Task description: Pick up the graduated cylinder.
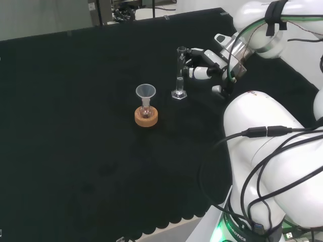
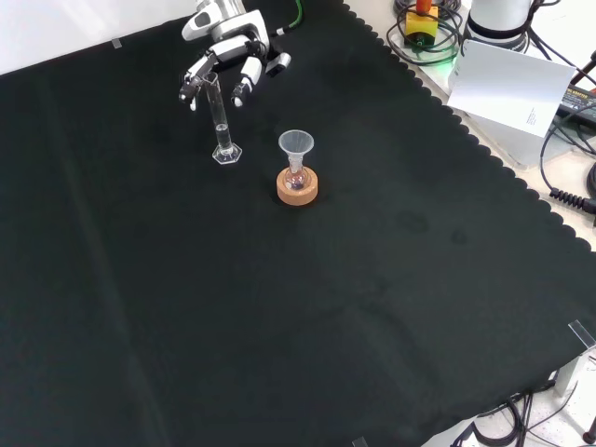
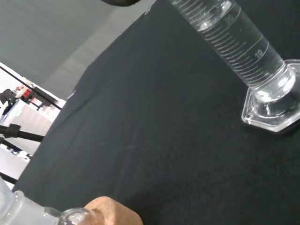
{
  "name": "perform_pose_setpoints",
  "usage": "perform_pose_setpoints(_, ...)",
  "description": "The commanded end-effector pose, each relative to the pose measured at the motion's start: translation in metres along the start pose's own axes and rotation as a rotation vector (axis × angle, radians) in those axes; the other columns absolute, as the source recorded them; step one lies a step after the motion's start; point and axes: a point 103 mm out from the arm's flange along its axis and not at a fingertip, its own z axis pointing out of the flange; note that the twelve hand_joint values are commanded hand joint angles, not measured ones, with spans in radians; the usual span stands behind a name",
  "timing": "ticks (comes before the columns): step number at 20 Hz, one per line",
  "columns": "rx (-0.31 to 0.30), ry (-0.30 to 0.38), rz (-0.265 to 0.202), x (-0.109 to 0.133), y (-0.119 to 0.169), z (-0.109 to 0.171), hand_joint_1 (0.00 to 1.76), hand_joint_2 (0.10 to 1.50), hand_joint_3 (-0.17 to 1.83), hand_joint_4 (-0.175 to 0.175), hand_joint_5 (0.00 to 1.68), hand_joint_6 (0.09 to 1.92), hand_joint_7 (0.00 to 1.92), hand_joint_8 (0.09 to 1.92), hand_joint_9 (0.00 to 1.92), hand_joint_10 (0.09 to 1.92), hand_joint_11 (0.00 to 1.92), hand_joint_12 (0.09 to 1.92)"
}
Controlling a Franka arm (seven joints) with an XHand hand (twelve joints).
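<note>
In the front view we see the black and white hand [image 2: 226,58] at the top of the tall clear glass graduated cylinder [image 2: 222,121], fingers loosely bent on either side of the tube; whether they touch it we cannot tell. The cylinder stands upright on its hexagonal foot on the black cloth [image 2: 279,317], directly beside the hand. The wrist view adds the printed scale on the cylinder [image 3: 239,42], while the head view places the round-bottomed glass flask with clear funnel [image 1: 146,98] on a cork ring [image 1: 146,117] near it.

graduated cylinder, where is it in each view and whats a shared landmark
Head view: graduated cylinder stands upper centre, just left of the hand.
Front view: upper left, beside the hand.
Wrist view: close up, its hexagonal foot on the cloth.
Shared landmark: the cork ring holding the flask and funnel.
</note>
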Motion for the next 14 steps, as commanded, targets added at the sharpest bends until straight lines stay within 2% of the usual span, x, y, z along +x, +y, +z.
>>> perform_pose_setpoints(1,-0.040,0.128,-0.011,-0.005,0.003,0.018,0.98,0.97,-0.17,-0.023,0.44,0.09,0.32,0.62,0.59,0.57,0.33,1.32)
perform_pose_setpoints(9,-0.042,0.170,-0.032,-0.004,0.009,0.028,1.01,0.97,-0.17,-0.018,0.45,0.09,0.32,0.61,0.56,0.55,0.32,1.30)
perform_pose_setpoints(14,-0.056,0.192,-0.025,-0.003,0.011,0.029,1.02,0.98,-0.17,-0.010,0.49,0.09,0.44,0.61,0.61,0.55,0.33,1.32)
